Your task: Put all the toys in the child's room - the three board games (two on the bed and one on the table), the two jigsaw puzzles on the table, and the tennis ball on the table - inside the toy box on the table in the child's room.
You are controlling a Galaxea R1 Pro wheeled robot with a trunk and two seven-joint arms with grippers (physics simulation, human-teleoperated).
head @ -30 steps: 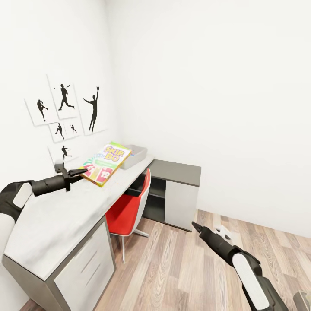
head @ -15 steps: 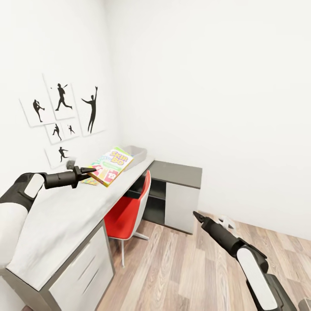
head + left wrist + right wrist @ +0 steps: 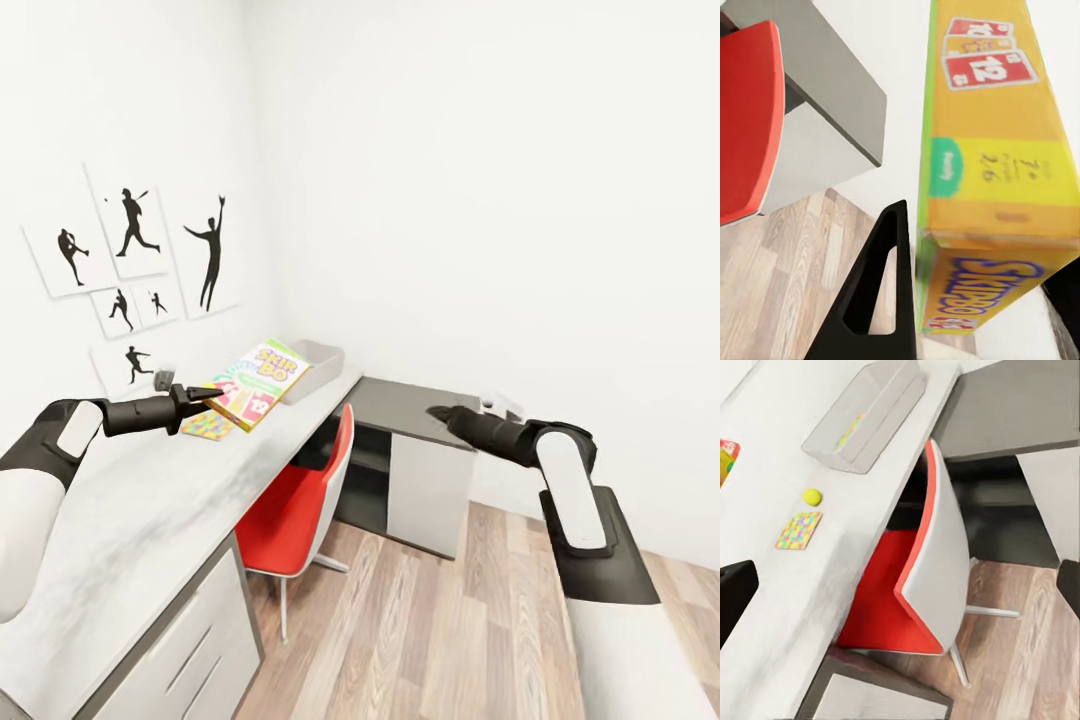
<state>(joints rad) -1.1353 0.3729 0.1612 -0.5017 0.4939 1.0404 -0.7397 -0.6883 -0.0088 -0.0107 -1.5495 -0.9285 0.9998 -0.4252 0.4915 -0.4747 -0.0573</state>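
While clamped, SKIP-BO box (image 3: 258,384) in left gripper (image 3: 208,395).

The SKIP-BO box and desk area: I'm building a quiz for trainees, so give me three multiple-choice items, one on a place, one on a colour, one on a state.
1. Where does the tennis ball lie?
A. on the floor
B. on the table, between the small jigsaw puzzle and the toy box
C. on the chair seat

2. What colour is the chair seat?
A. red
B. blue
C. black

3. What state is the SKIP-BO box in?
A. flat inside the bin
B. lying on the floor
C. held tilted above the table by the left gripper

Answers:
1 B, the right wrist view shows the ball on the desktop between the two.
2 A, the seat is red in the head view.
3 C, the gripper's fingers close on the box's edge and it hangs clear of the desktop.
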